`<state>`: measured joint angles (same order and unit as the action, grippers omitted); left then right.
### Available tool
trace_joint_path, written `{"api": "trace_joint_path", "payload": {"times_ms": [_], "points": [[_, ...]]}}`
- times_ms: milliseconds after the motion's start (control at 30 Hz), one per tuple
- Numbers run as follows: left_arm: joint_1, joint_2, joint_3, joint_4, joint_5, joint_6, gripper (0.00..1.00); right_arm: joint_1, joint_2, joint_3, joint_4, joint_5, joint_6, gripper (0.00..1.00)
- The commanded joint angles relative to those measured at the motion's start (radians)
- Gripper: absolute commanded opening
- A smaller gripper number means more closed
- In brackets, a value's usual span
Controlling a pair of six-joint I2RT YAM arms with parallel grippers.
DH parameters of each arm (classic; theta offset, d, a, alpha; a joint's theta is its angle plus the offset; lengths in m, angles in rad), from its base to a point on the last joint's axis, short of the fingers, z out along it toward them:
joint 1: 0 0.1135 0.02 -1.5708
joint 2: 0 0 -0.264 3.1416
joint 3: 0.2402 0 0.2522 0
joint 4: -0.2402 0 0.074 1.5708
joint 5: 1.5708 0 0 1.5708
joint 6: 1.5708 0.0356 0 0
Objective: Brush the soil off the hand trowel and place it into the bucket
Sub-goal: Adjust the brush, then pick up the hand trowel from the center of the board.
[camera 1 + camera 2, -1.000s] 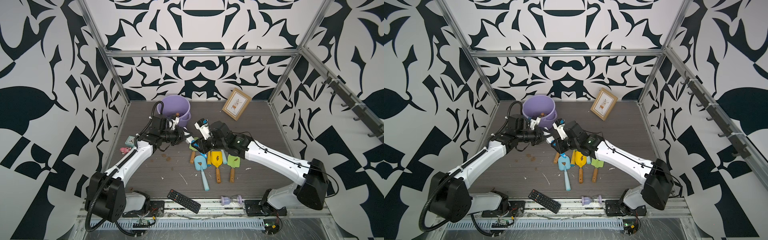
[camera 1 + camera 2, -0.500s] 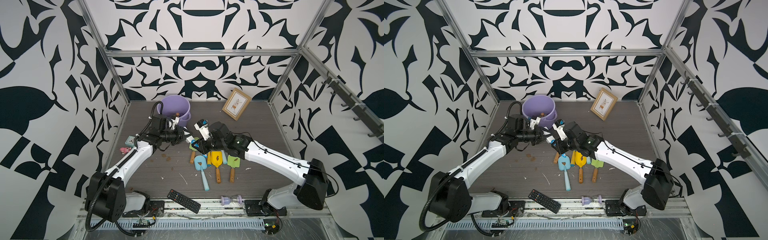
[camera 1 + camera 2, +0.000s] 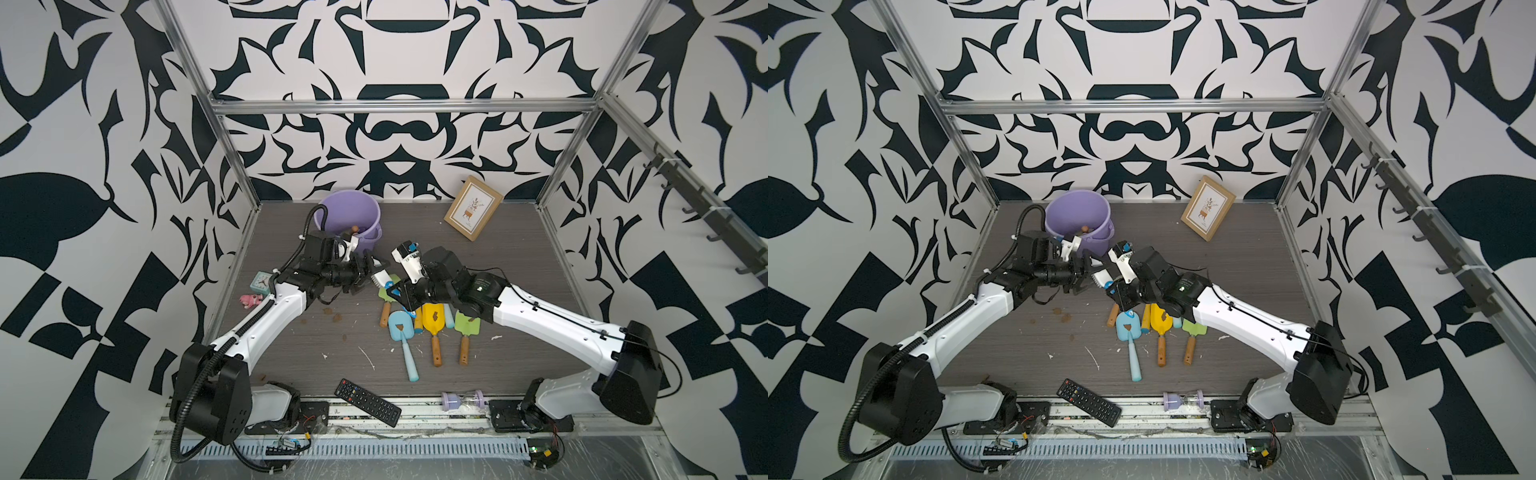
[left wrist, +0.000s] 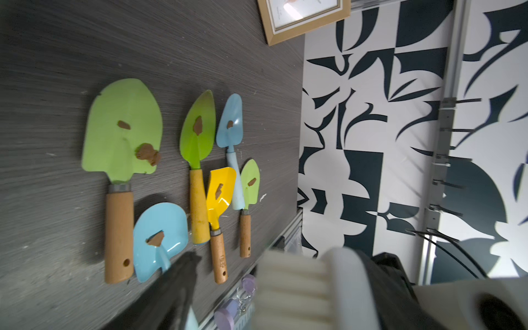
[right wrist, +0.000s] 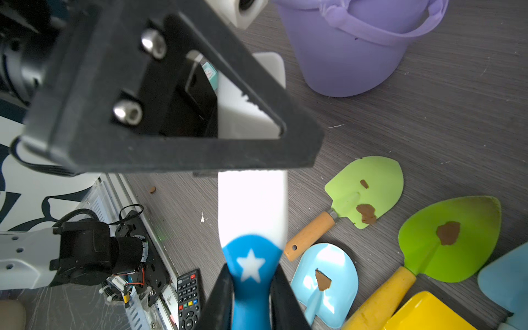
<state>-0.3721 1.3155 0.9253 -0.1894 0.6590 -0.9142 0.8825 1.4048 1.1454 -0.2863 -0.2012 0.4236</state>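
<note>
HANDOVER | brush (image 5: 251,205) handle is pinched by the right jaws, its head is flanked by the spread left jaws | trowels (image 4: 114,114) (soil (image 4: 147,154) on every blade) are laid flat on the bench (image 3: 519,270) near the bucket (image 5: 351,57) | RISK: brush may be twisted loose if snagged on withdrawal

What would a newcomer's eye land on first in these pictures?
Mid-table, the left gripper and the right gripper meet over a white, blue-handled brush, the right one clamped on its handle. Beside them lie colourful hand trowels, each spotted with brown soil, and a lilac bucket stands at the back.
</note>
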Motion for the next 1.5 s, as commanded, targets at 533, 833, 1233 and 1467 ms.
{"api": "trace_joint_path", "payload": {"times_ms": [533,833,1233,1467], "points": [[-0.254,-0.052,-0.028,-0.362,-0.537,0.283,1.00,-0.195,-0.187,-0.174,-0.116,-0.115,0.140,0.00],[-0.298,0.236,0.042,-0.289,-0.572,0.291,0.74,-0.200,-0.194,-0.192,-0.090,-0.115,0.151,0.00],[-0.322,0.431,0.150,-0.274,-0.588,0.314,0.59,-0.202,-0.217,-0.214,-0.070,-0.115,0.158,0.00],[-0.354,0.503,0.190,-0.323,-0.662,0.324,0.49,-0.205,-0.228,-0.222,-0.062,-0.117,0.159,0.00]]}}
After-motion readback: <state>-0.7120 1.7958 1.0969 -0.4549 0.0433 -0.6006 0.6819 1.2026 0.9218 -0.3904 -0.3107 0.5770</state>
